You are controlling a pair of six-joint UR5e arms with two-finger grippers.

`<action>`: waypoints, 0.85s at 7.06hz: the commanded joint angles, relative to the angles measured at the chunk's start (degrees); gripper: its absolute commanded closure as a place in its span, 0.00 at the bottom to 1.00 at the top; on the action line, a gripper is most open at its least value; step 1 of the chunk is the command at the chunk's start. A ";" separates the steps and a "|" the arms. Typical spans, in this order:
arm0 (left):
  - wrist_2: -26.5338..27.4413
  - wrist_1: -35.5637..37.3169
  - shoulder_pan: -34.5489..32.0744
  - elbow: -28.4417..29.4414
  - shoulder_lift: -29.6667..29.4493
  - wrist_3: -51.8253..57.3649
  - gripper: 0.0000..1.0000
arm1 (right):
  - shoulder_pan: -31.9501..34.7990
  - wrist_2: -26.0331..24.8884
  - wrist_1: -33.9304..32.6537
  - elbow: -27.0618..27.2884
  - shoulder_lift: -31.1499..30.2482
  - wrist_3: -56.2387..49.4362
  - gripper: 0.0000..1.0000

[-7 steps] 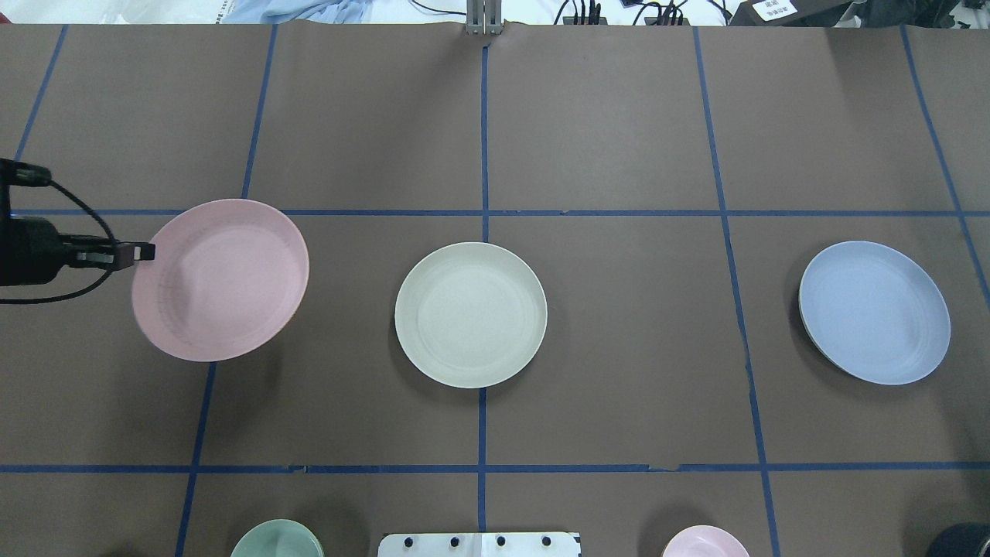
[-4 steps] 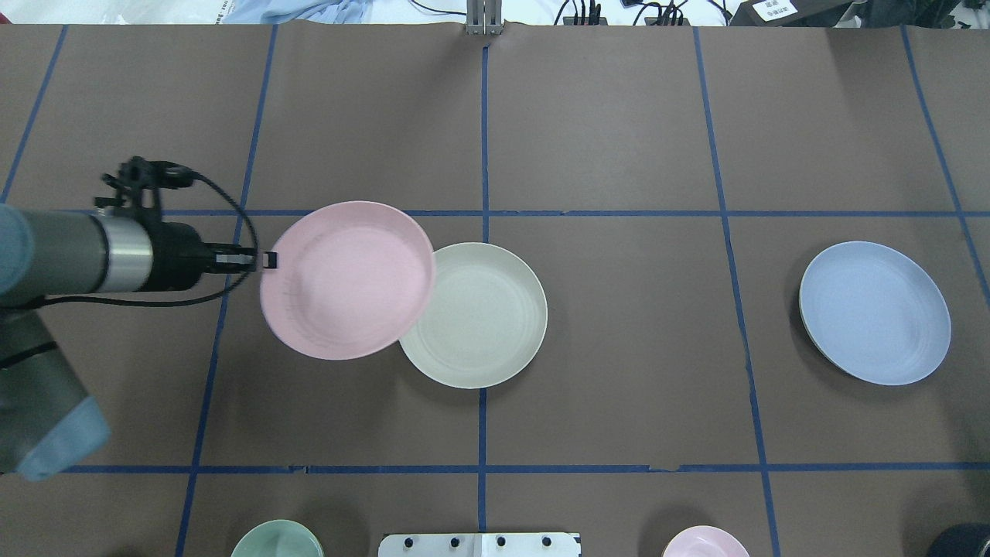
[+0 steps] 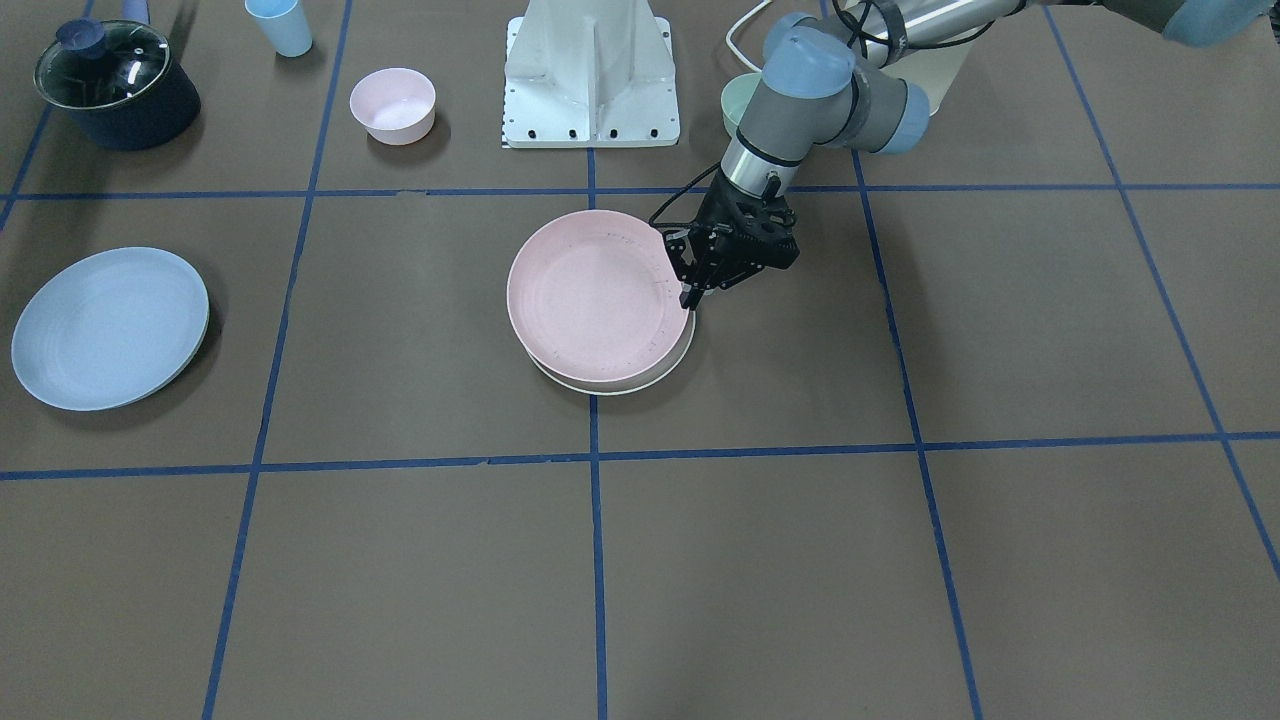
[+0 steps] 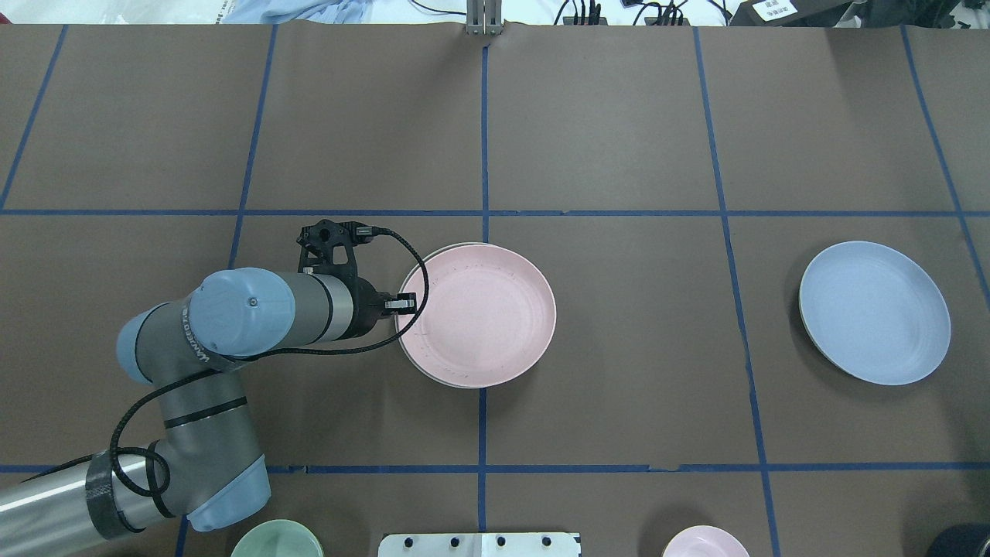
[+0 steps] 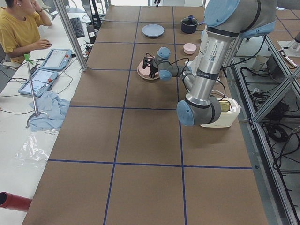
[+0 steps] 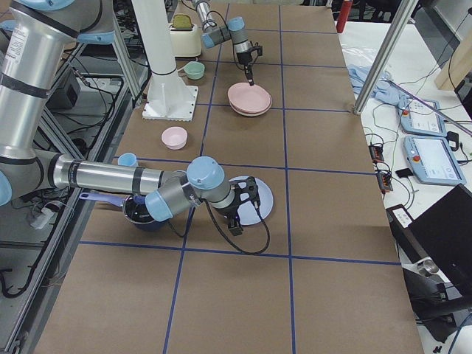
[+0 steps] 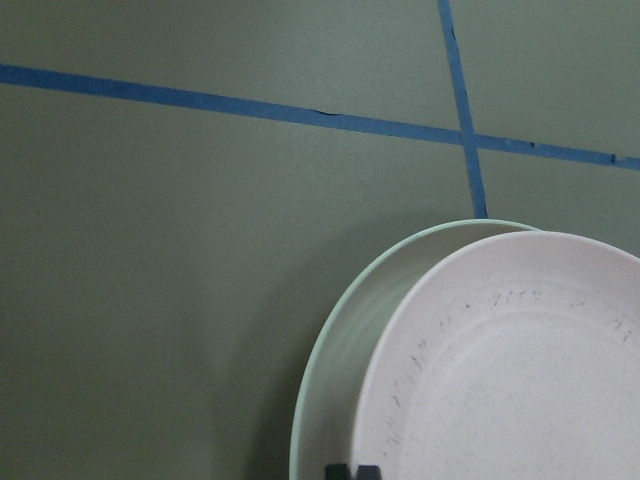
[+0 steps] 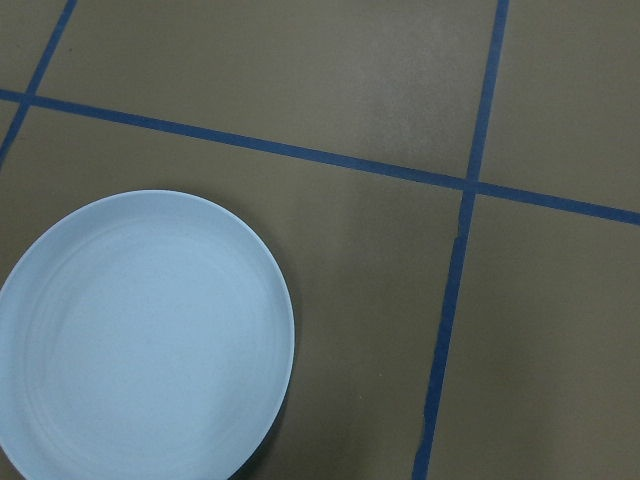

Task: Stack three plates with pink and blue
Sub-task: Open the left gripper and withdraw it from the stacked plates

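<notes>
My left gripper point(image 4: 407, 303) is shut on the left rim of the pale pink plate point(image 4: 481, 313). The pink plate lies over the cream-white plate point(image 3: 645, 384) at the table's middle, and only a thin crescent of cream rim point(image 7: 335, 340) shows. The gripper also shows in the front view point(image 3: 689, 297) and as two close fingertips in the left wrist view point(image 7: 352, 471). The light blue plate point(image 4: 874, 312) lies alone at the right; it also shows in the right wrist view point(image 8: 140, 340). My right gripper point(image 6: 237, 219) hovers beside the blue plate; it is open.
A small pink bowl point(image 3: 393, 103), a green bowl point(image 4: 276, 541), a light blue cup point(image 3: 284, 25) and a dark lidded pot point(image 3: 115, 82) stand along the robot's side of the table near the white base point(image 3: 592, 75). An operator point(image 5: 18, 28) sits at the far side.
My left arm has carried the pink plate to the right, from the table's left part to over the cream plate. The blue plate has not moved.
</notes>
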 commanded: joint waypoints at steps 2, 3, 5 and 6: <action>-0.41 0.25 -1.40 -1.78 0.66 6.50 0.00 | 0.00 -0.08 0.00 -0.09 0.00 0.42 0.00; -2.24 0.78 -4.11 -3.62 1.45 14.30 0.00 | -0.61 -0.17 -0.08 -0.35 0.00 3.12 0.00; -15.65 2.28 -15.16 -8.01 8.70 32.64 0.00 | -3.33 -1.92 0.09 -0.27 0.00 7.69 0.01; -17.53 1.58 -19.31 -10.13 14.41 40.67 0.00 | -5.34 -3.58 2.01 -0.35 0.00 11.80 0.02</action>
